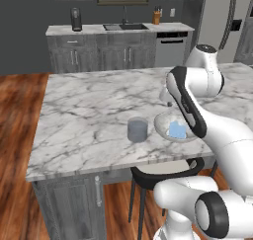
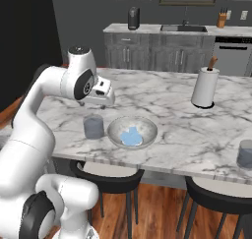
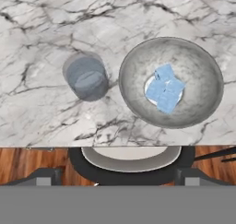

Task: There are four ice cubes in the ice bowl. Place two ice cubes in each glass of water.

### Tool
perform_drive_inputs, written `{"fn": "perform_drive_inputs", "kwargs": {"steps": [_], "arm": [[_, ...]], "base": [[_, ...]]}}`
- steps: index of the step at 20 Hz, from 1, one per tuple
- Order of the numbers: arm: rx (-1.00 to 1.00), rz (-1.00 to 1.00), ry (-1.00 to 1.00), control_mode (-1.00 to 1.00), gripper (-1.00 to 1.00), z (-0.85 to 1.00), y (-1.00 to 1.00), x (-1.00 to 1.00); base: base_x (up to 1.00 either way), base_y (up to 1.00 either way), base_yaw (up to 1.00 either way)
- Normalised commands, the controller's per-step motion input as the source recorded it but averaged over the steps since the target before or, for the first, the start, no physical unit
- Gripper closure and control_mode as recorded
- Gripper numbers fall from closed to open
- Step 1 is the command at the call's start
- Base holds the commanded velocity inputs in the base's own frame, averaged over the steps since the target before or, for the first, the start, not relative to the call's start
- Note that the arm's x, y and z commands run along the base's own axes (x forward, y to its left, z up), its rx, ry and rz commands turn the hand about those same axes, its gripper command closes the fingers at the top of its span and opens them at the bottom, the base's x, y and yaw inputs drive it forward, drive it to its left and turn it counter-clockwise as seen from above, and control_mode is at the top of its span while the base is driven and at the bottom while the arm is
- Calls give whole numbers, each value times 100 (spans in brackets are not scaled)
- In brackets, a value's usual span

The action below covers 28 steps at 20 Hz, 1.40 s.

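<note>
Gripper [image 2: 101, 103]: open, empty, above the bench [image 2: 172, 134]
Ice cubes [image 3: 164, 90]: clustered in the ice bowl [image 3: 203, 71]
Glass of water [image 3: 86, 78]: just beside the bowl, near the bench edge

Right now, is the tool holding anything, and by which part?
Nothing is held. The tool is open above the counter, and the ice cubes all lie in the ice bowl.
</note>
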Motion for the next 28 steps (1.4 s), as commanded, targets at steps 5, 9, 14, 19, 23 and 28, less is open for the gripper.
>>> {"fn": "perform_drive_inputs", "kwargs": {"steps": [5, 9, 14, 19, 23, 28], "arm": [[0, 0, 0, -100, -100, -30, -33, 0], [0, 0, 0, -100, -100, -30, -36, 0], [0, 0, 0, -100, -100, -30, -31, 0], [0, 0, 0, -100, -100, -25, -21, 1], [0, 0, 0, -100, -100, -25, -22, 0], [0, 0, 0, -100, -100, -25, -14, 0]], "base": [[0, 0, 0], [0, 0, 0], [0, 0, 0], [0, 0, 0], [0, 0, 0], [0, 0, 0]]}}
